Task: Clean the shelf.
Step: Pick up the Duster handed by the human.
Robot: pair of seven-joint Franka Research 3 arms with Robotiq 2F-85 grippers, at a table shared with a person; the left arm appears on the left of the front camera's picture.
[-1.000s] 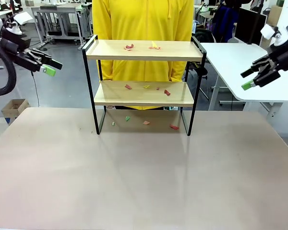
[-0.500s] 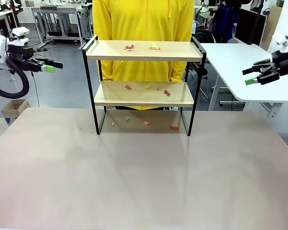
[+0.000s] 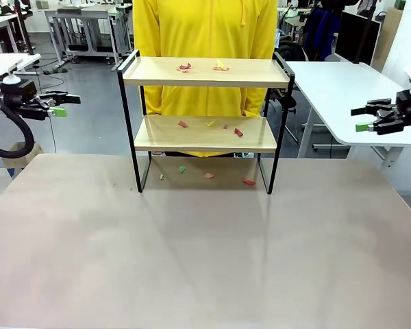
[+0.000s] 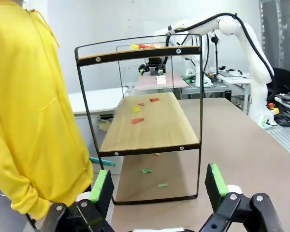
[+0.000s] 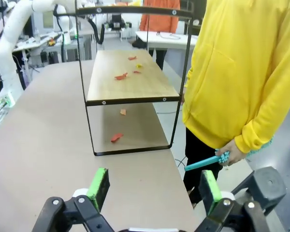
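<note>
The shelf (image 3: 205,72) stands at the far middle of the table, a two-tier rack with light wooden boards and a thin black frame. Small red, yellow and green paper scraps (image 3: 184,66) lie on its top board, on its lower board (image 3: 238,132) and on the table under it (image 3: 248,181). My left gripper (image 3: 60,105) hovers open off the table's far left, level with the lower board. My right gripper (image 3: 362,118) hovers open at the far right. Each wrist view looks end-on along the shelf (image 4: 150,123) (image 5: 130,79) between open green pads (image 4: 99,186) (image 5: 99,186).
A person in a yellow hoodie (image 3: 205,27) stands right behind the shelf, a hand (image 5: 230,155) holding a teal stick-like tool (image 5: 203,163) low at the side. The beige table (image 3: 205,253) spreads bare in front. A white side table (image 3: 335,82) stands far right.
Both arms have swung outward: the left gripper moved left, the right gripper right, and both levelled out. Both stayed open. The shelf and scraps have not moved.
</note>
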